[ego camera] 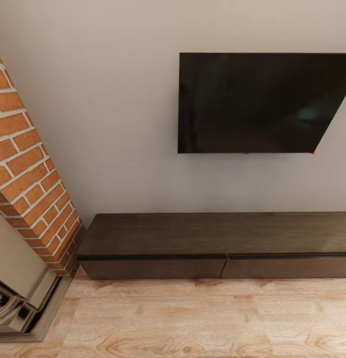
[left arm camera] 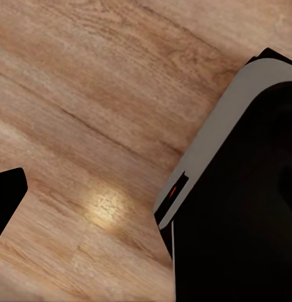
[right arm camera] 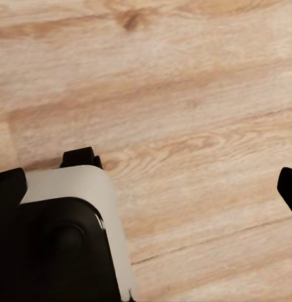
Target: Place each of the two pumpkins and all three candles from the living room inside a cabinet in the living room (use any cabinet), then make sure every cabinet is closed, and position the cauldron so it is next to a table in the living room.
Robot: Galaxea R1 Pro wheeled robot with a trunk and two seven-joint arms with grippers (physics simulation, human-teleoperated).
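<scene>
The cabinet (ego camera: 213, 246) runs along the wall under the TV (ego camera: 257, 102), both drawer fronts flush and shut, its top bare. A brick fireplace (ego camera: 29, 174) stands just beside its left end. Both wrist views look down at wood floor (right arm camera: 184, 94); neither gripper's state can be told.

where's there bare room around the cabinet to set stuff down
The cabinet top is bare along its visible length, bordered by the wall behind, below the TV. The wood floor before the drawer fronts is open too. Tightest at the left end, beside the brick fireplace.
</scene>
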